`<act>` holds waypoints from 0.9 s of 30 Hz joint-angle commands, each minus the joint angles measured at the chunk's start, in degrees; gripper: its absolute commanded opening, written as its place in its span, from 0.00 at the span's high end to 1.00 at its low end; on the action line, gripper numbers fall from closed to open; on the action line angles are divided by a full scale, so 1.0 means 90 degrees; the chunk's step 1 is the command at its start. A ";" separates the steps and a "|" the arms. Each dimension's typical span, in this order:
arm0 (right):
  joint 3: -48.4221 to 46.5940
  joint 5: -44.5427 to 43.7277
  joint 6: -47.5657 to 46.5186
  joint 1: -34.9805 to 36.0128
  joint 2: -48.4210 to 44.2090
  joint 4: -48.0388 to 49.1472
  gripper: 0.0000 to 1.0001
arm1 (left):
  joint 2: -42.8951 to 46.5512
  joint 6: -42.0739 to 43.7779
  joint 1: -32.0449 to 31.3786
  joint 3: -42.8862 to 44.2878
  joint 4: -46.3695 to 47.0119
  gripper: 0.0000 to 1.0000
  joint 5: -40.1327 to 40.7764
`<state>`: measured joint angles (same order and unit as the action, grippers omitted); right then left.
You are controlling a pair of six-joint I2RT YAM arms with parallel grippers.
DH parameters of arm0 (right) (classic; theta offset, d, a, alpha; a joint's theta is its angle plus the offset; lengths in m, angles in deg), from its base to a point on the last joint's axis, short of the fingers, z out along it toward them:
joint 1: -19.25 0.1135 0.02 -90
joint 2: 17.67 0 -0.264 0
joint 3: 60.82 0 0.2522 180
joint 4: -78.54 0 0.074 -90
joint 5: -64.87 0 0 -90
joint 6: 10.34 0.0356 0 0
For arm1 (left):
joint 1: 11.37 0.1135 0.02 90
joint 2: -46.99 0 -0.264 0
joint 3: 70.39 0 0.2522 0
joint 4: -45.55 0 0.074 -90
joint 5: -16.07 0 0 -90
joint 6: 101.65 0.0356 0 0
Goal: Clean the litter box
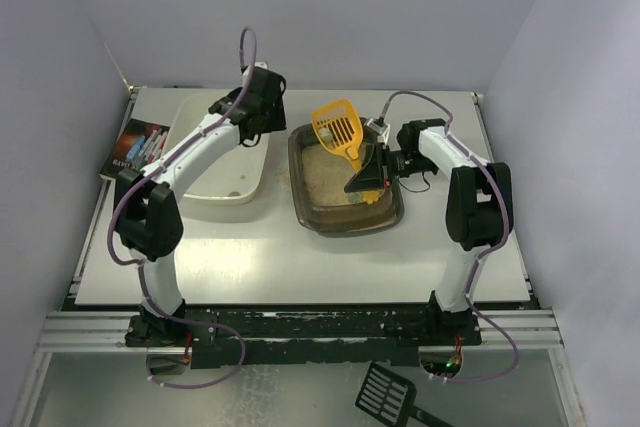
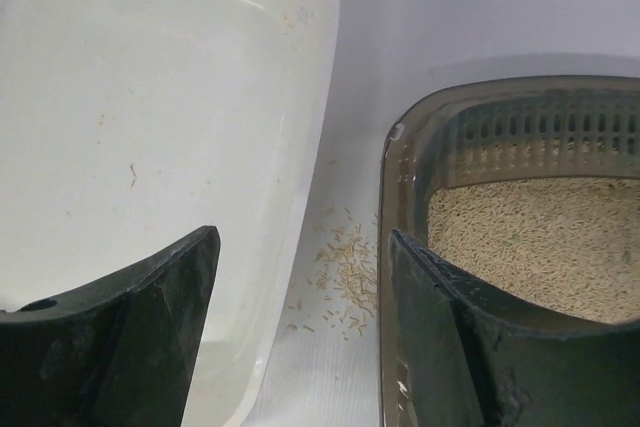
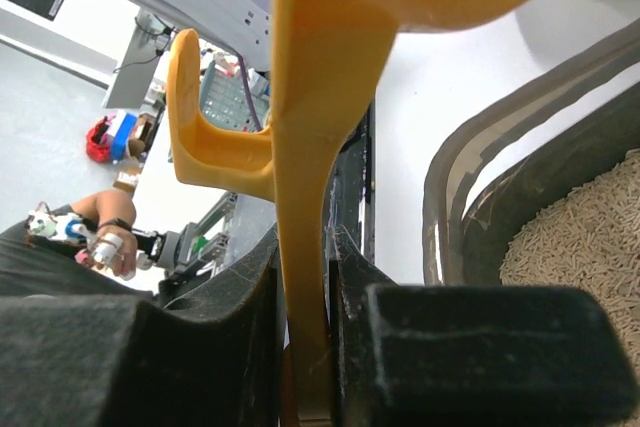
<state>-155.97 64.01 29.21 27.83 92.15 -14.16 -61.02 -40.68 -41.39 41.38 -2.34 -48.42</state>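
Note:
The dark brown litter box [image 1: 300,179] with beige litter sits at mid-table; it also shows in the left wrist view [image 2: 400,157] and the right wrist view [image 3: 450,177]. My right gripper [image 1: 366,179] is shut on the handle of a yellow slotted scoop [image 1: 338,127], whose head is raised over the box's far end; the handle [image 3: 305,247] stands between the fingers. My left gripper [image 1: 262,129] is open and empty, hovering over the gap between the white tub [image 1: 195,132] and the box; its fingers [image 2: 150,317] straddle that gap.
Spilled litter grains [image 2: 345,272] lie on the table between tub and box. A dark book or package [image 1: 135,147] lies at the far left. A black scoop [image 1: 392,395] lies below the table's front rail.

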 commanded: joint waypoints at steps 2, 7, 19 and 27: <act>0.0006 -0.0271 0.1956 0.0014 -0.0502 0.1550 1.00 | 0.0495 0.0383 0.0332 0.0225 -0.0136 0.21 -0.0582; 0.0417 -0.1238 0.4053 0.0064 -0.0997 0.3205 1.00 | 0.1070 0.0774 0.0483 0.0013 -0.0265 0.01 -0.0383; 0.1109 -0.3143 0.4643 -0.0481 -0.2888 0.3527 1.00 | 0.2379 0.1536 0.2273 -0.1445 0.0248 0.01 -0.3844; 0.2310 -0.4507 0.4414 -0.0910 -0.4225 0.3687 1.00 | 0.3310 0.1354 0.3385 -0.2910 0.1439 0.01 -0.5745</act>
<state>-139.33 31.16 69.97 19.59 57.09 18.47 -35.82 -28.07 -13.46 17.69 3.50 -88.68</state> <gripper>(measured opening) 0.168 0.985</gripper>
